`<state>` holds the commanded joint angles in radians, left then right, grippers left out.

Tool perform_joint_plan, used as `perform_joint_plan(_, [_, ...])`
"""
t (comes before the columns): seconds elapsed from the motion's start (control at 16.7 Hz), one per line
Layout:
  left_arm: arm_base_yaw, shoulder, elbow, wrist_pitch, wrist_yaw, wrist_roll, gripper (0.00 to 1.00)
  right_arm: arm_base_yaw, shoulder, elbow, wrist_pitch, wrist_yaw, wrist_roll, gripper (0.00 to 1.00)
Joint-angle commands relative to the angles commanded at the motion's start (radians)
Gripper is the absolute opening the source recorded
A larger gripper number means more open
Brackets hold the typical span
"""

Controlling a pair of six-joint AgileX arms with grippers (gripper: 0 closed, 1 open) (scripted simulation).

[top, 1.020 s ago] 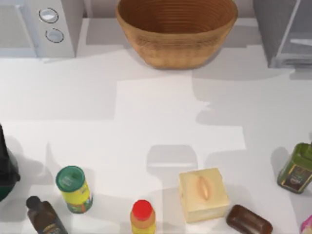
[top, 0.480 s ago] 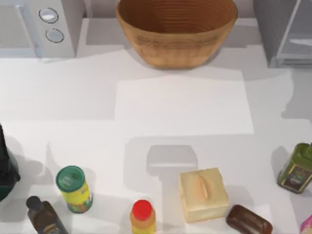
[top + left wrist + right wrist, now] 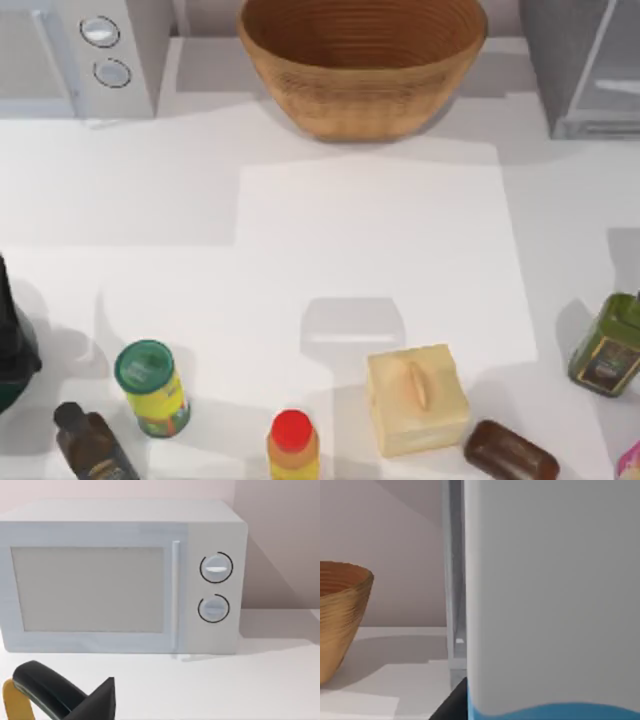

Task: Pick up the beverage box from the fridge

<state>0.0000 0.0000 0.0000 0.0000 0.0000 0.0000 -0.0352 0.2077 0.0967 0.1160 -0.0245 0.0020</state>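
- Top view: the fridge [image 3: 590, 65] stands at the tabletop's [image 3: 370, 230] far right corner, with the wicker bowl [image 3: 362, 60] beside it and the microwave [image 3: 85, 50] far left.
- Left wrist view: parked facing the microwave [image 3: 120, 577]; whether the left hand is spread cannot be told.
- Right wrist view: the beverage box [image 3: 552, 600] looms right up against the camera, fridge [image 3: 454, 580] behind it. Likely light and stiff but crushable, it is best squeezed across its flat sides. Right hand's grip: cannot tell.

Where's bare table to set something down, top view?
Free: the wide middle of the table, bordered by the wicker bowl and microwave behind and the bottle row in front. Crowded: the front edge, with green-capped jar, red-capped bottle, yellow block and brown bar.
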Motion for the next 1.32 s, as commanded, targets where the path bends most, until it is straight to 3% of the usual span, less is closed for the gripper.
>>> perform_joint_plan(0.3, [0.0,0.0,0.0,0.0,0.0,0.0,1.0,0.033,-0.2,-0.093,-0.111,0.024,-0.002,0.0])
perform_joint_plan(0.78, [0.0,0.0,0.0,0.0,0.0,0.0,1.0,0.045,-0.173,-0.065,-0.083,0.026,-0.005,0.0])
perform_joint_plan(1.02, [0.0,0.0,0.0,0.0,0.0,0.0,1.0,0.129,0.011,0.096,0.104,0.034,-0.021,0.0])
perform_joint_plan(1.32, [0.0,0.0,0.0,0.0,0.0,0.0,1.0,0.292,0.472,0.344,0.474,0.046,-0.026,0.0])
